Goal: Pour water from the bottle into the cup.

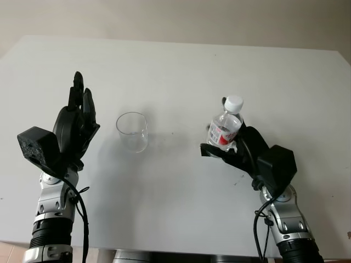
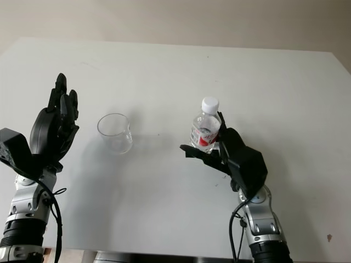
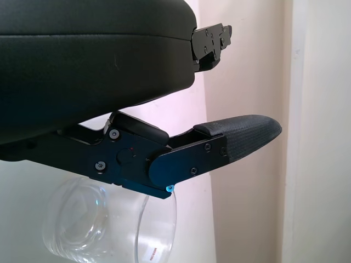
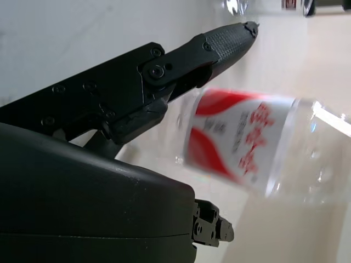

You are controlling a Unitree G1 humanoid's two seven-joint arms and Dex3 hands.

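A clear empty cup stands on the white table, left of centre. To its right is a small water bottle with a white cap and a red-and-white label, leaning a little to the right. My right hand is at the bottle's base: the thumb reaches across in front of it and the fingers stand behind, straight and not curled onto it. In the right wrist view the bottle lies beyond the palm. My left hand is raised, open, left of the cup.
The table's far edge meets a plain wall. Bare tabletop lies between the cup and the bottle and behind both.
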